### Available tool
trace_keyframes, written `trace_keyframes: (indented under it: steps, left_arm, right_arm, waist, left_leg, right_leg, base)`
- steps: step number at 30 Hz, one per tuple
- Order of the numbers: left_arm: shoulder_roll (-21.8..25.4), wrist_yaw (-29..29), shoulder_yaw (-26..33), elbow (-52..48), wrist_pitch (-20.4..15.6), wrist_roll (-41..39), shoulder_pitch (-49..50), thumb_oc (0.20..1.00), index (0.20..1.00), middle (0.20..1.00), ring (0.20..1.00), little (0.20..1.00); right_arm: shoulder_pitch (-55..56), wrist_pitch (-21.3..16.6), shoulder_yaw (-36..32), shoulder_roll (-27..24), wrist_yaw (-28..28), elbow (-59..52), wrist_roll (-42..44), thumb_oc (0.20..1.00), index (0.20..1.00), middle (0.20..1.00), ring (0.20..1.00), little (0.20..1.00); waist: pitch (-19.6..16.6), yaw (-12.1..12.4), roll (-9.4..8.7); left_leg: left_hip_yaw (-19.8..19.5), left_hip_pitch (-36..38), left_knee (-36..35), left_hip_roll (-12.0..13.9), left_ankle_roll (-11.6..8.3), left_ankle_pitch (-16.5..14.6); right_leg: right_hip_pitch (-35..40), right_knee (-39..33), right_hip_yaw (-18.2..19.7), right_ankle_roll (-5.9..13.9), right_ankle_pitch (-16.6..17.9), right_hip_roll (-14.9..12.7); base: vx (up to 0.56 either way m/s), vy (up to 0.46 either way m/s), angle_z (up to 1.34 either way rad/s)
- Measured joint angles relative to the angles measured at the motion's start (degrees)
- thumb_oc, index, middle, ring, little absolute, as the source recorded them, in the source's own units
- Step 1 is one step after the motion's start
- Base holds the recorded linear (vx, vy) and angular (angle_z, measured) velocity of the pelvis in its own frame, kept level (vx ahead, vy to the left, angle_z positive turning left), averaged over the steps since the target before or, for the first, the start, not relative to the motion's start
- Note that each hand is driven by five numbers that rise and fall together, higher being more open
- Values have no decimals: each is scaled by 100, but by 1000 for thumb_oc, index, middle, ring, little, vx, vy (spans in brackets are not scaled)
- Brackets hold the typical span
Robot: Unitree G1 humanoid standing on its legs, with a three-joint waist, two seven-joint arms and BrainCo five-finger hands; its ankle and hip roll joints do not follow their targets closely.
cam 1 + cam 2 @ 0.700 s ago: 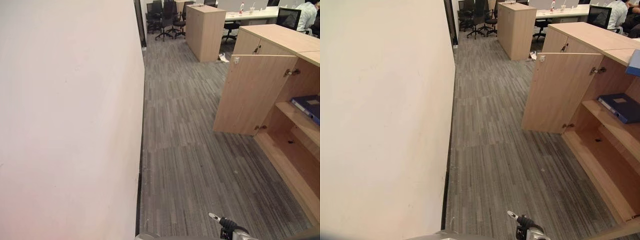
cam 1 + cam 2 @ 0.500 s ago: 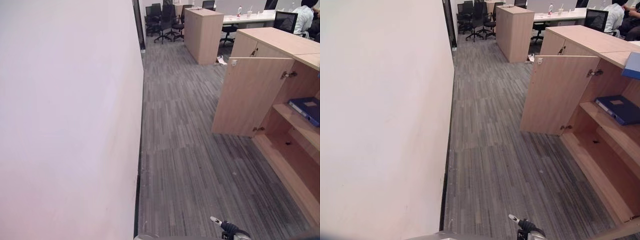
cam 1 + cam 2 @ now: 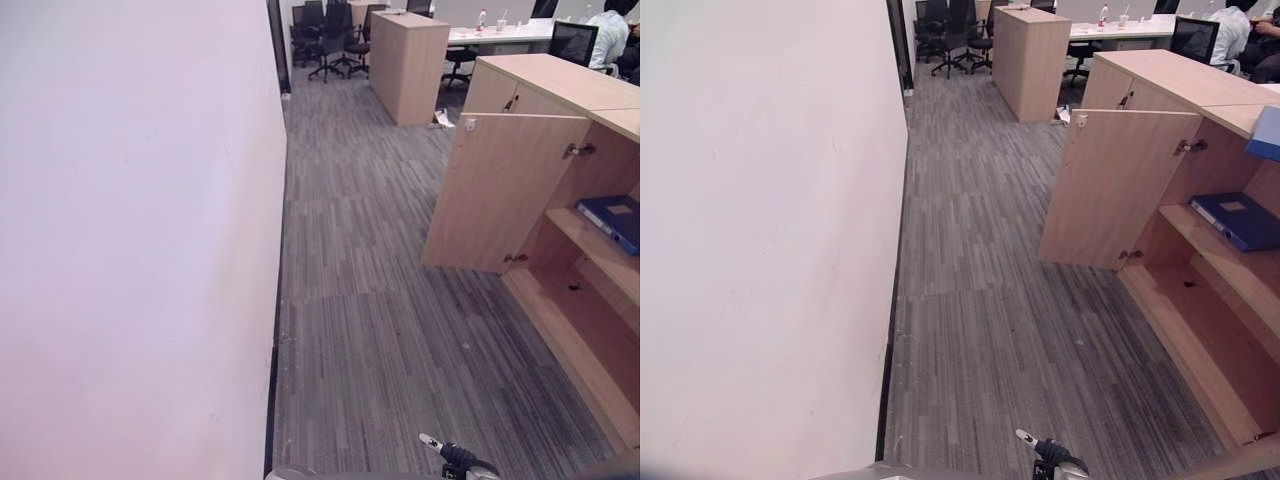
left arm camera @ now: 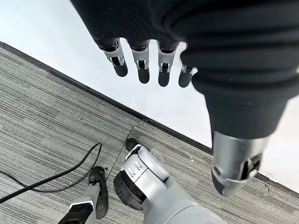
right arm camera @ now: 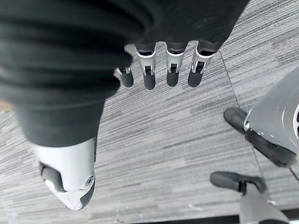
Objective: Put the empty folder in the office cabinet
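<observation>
I am hanging my left hand (image 4: 145, 60) and right hand (image 5: 163, 65) slack and empty while the stiff, dark blue folder (image 3: 1240, 220), best pinched by its spine, is lying on the office cabinet (image 3: 1120, 190) shelf.

White wall (image 3: 130, 250), grey carpet (image 3: 380, 330), office chairs (image 3: 330, 40) at back.

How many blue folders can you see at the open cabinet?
2. One dark blue folder lies flat on the upper shelf inside the open cabinet. A lighter blue one shows at the view's right edge, above that shelf, mostly cut off. Others may be hidden.
</observation>
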Motion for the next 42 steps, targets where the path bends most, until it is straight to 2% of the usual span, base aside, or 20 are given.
trace_keyframes:
  steps: [10, 13, 14, 15, 17, 19, 21, 22, 25, 26, 28, 29, 30, 31, 32, 33, 34, 35, 38, 42]
  left_arm:
    - [7, 4, 7, 13, 1, 80, -6, 1000, 1000, 1000, 1000, 1000]
    - [31, 45, 26, 18, -2, 57, -188, 1000, 1000, 1000, 1000, 1000]
    - [40, 76, 53, 17, -29, 45, -321, 1000, 1000, 1000, 1000, 1000]
    - [61, 127, 60, 8, -71, 33, -465, 1000, 1000, 1000, 1000, 1000]
    - [46, 151, 60, 14, -70, 31, -443, 1000, 1000, 1000, 1000, 1000]
    - [29, 163, 56, 0, -70, 30, -424, 1000, 1000, 1000, 1000, 1000]
    - [32, 177, 71, 8, -65, 30, -369, 1000, 1000, 1000, 1000, 1000]
    - [42, 208, 183, 13, -62, 27, -334, 1000, 1000, 1000, 1000, 1000]
    - [51, 215, 189, 85, -44, -64, -383, 1000, 1000, 1000, 1000, 1000]
    - [50, 216, 195, 112, -47, -64, -423, 1000, 1000, 1000, 1000, 1000]
    - [43, 207, 230, 107, -78, -63, -489, 1000, 1000, 1000, 1000, 1000]
    - [38, 204, 246, 115, -82, -62, -394, 1000, 1000, 1000, 1000, 1000]
    - [41, 199, 260, 127, -77, -62, -368, 1000, 1000, 1000, 1000, 1000]
    - [58, 196, 277, 122, -80, -60, -373, 1000, 1000, 1000, 1000, 1000]
    - [125, 184, 277, 117, -84, -58, -342, 1000, 1000, 1000, 1000, 1000]
    - [148, 178, 277, 129, -68, -57, -340, 1000, 1000, 1000, 1000, 1000]
    - [156, 147, 275, 101, -77, -53, -381, 1000, 1000, 1000, 1000, 1000]
    - [161, 144, 276, 68, -94, -47, -388, 1000, 1000, 1000, 1000, 1000]
    - [119, 104, 248, 111, -35, -27, -345, 1000, 1000, 1000, 1000, 1000]
    - [108, 79, 230, 155, -15, 116, -275, 1000, 1000, 1000, 1000, 1000]
  right_arm:
    - [-11, 3, 2, 7, -1, 3, -2, 1000, 1000, 1000, 1000, 1000]
    - [-55, 3, 2, 27, -3, 7, -2, 1000, 1000, 1000, 1000, 1000]
    - [-166, 3, 2, 48, -3, 17, -1, 1000, 1000, 1000, 1000, 1000]
    - [-313, 4, 2, 74, -7, 31, -2, 1000, 1000, 1000, 1000, 1000]
    - [-403, -9, -1, 64, -36, 7, -2, 1000, 1000, 1000, 1000, 1000]
    - [-482, -31, -122, 38, -82, 19, 0, 1000, 1000, 1000, 1000, 1000]
    - [-515, -29, -93, 37, -93, 11, 0, 1000, 1000, 1000, 1000, 1000]
    - [-568, -28, -101, 34, -108, 13, -1, 1000, 1000, 1000, 1000, 1000]
    - [-601, -37, -100, 23, -142, 26, -2, 1000, 1000, 1000, 1000, 1000]
    - [-623, -50, -125, 5, -156, 42, -2, 1000, 1000, 1000, 1000, 1000]
    - [-543, -39, -127, 0, -211, 198, -1, 1000, 1000, 1000, 1000, 1000]
    - [-488, -37, -124, 10, -227, 226, -1, 1000, 1000, 1000, 1000, 1000]
    - [-441, -40, -139, 1, -236, 226, -1, 1000, 1000, 1000, 1000, 1000]
    - [-411, -38, -142, 18, -250, 231, -1, 1000, 1000, 1000, 1000, 1000]
    - [-406, -40, -156, 106, -255, 237, -1, 1000, 1000, 1000, 1000, 1000]
    - [-399, -42, -157, 140, -248, 237, -1, 1000, 1000, 1000, 1000, 1000]
    - [-464, -46, -172, 153, -255, 230, -1, 1000, 1000, 1000, 1000, 1000]
    - [-465, -50, -244, 157, -250, 214, -1, 1000, 1000, 1000, 1000, 1000]
    - [-552, -42, -371, 221, -246, 211, 0, 1000, 1000, 1000, 1000, 1000]
    - [-515, -32, -384, 244, -248, 189, -2, 1000, 1000, 1000, 1000, 1000]
  waist:
    - [145, 17, -69]
    - [212, 62, -119]
    - [341, 84, -169]
    - [552, 166, -291]
    - [665, 245, -201]
    - [842, 362, -157]
    - [853, 333, -146]
    - [899, 352, -99]
    - [935, 345, -62]
    - [1000, 326, -35]
    - [994, 318, -66]
    - [907, 306, -55]
    - [815, 305, 21]
    - [788, 316, -17]
    - [695, 386, -211]
    - [654, 361, -287]
    - [609, 333, -375]
    - [585, 308, -363]
    - [588, 312, -343]
    - [570, 252, -441]
  left_leg:
    - [-55, -45, 19, -10, -2, -1]
    - [-105, -250, 270, -19, -18, -9]
    - [-86, -561, 806, -53, -44, -9]
    - [59, -1193, 1902, -70, -303, 145]
    - [104, -1574, 2702, 4, -485, 361]
    - [328, -1995, 3448, 178, -733, 664]
    - [394, -1913, 2864, 268, -662, 601]
    - [363, -1765, 1663, 360, -542, 572]
    - [81, -1585, -2, 433, -622, 692]
    - [13, -1543, -344, 482, -566, 788]
    - [90, -1416, -342, 515, -558, 830]
    - [164, -1212, -384, 529, -547, 820]
    - [154, -1077, -451, 530, -459, 976]
    - [185, -1084, -480, 513, -339, 1149]
    - [345, -1064, -465, 332, -113, 1259]
    - [361, -1064, -489, 229, -62, 1246]
    - [395, -944, -518, -23, 172, 1272]
    - [409, -923, -479, -124, 273, 1170]
    - [450, -754, -520, -306, 384, 1036]
    - [497, -589, -607, -468, 431, 874]
  right_leg:
    - [21, 2, -82, 32, -40, -14]
    - [-25, 86, -186, 4, -119, -60]
    - [-32, 122, -215, -62, -186, -110]
    - [-2, 24, -186, -136, -201, -160]
    - [53, -13, -178, -293, -165, -127]
    - [199, -99, -171, -323, -153, -112]
    - [313, -288, -183, -338, -64, -12]
    - [359, -382, -172, -389, 3, 125]
    - [515, -509, -192, -265, 16, 310]
    - [614, -531, -220, -263, 14, 360]
    - [886, -702, -215, -116, -3, 367]
    - [1033, -819, -149, 50, 2, 402]
    - [1114, -874, -126, 165, -18, 422]
    - [1150, -921, -124, 205, -23, 385]
    - [1131, -987, -11, 372, 7, 209]
    - [1132, -1028, 7, 408, 31, 143]
    - [1283, -1084, -4, 477, 111, -59]
    - [1328, -1105, 4, 625, 256, -165]
    - [1403, -944, -23, 699, 295, -394]
    - [1412, -728, -71, 731, 324, -651]
  base:
    - [43, -19, 5]
    - [11, -58, 24]
    - [-17, -59, 36]
    - [-19, -35, 34]
    - [18, -26, 17]
    - [70, 25, -3]
    - [62, 57, -3]
    - [103, 140, -1]
    - [98, 153, -13]
    - [79, 165, -13]
    - [114, 227, -15]
    - [117, 255, -15]
    - [86, 205, -8]
    - [81, 234, -16]
    - [52, 160, -14]
    - [131, 415, -7]
    - [112, 344, 13]
    - [135, 424, 16]
    - [72, 262, 1]
    - [65, 255, -5]
